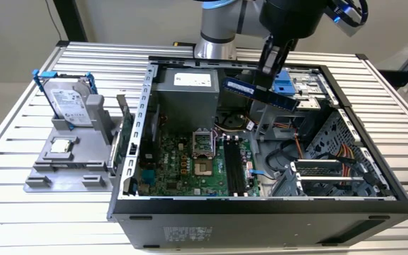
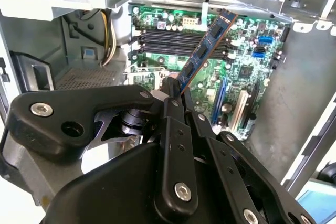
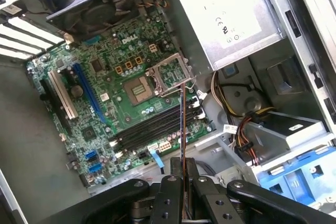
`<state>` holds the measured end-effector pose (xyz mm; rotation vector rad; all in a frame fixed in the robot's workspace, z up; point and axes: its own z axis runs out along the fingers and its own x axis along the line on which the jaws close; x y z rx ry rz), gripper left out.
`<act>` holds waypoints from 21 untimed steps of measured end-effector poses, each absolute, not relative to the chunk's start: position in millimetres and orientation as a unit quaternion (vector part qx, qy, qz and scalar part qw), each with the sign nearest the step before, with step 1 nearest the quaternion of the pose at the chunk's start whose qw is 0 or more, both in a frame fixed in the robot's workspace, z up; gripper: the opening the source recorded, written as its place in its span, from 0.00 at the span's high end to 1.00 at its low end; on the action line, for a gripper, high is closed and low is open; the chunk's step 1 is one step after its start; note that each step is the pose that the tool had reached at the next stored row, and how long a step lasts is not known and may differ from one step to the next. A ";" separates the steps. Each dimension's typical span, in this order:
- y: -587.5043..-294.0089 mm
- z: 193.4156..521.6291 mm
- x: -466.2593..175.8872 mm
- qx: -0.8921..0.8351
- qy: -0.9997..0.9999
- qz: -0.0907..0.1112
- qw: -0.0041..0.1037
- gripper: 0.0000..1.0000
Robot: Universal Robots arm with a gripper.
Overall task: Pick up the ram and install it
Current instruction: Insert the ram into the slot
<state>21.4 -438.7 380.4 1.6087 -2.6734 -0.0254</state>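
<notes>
My gripper point(image 1: 264, 86) hangs over the open computer case point(image 1: 261, 204), shut on the ram point(image 1: 257, 93), a long thin stick with black chips held tilted above the case's far side. In the second wrist view the ram point(image 2: 202, 53) juts out from between the black fingers point(image 2: 170, 103), above the motherboard point(image 2: 247, 72). Edge-on in the first wrist view, the ram point(image 3: 182, 129) crosses over the black memory slots point(image 3: 152, 128). In the exterior view those slots point(image 1: 234, 167) lie on the green motherboard point(image 1: 183, 164), below and nearer than the stick.
A grey power supply point(image 1: 186, 95) fills the case's far corner. Blue drive bays point(image 1: 289, 87) and loose cables point(image 1: 317, 154) sit on the exterior view's right. Outside the case, a grey stand point(image 1: 66, 159) holds a silver hard drive point(image 1: 69, 103) and a small square chip point(image 1: 62, 146).
</notes>
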 end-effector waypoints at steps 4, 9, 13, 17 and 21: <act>-438.7 380.2 21.4 0.500 -0.866 -0.008 0.011 1.00; -438.7 379.9 21.5 0.482 -0.876 -0.008 0.010 1.00; -438.7 379.6 21.5 0.467 -0.884 -0.009 0.010 1.00; -438.7 379.3 21.4 0.453 -0.891 -0.009 0.010 1.00; -438.7 379.0 21.5 0.439 -0.898 -0.009 0.010 1.00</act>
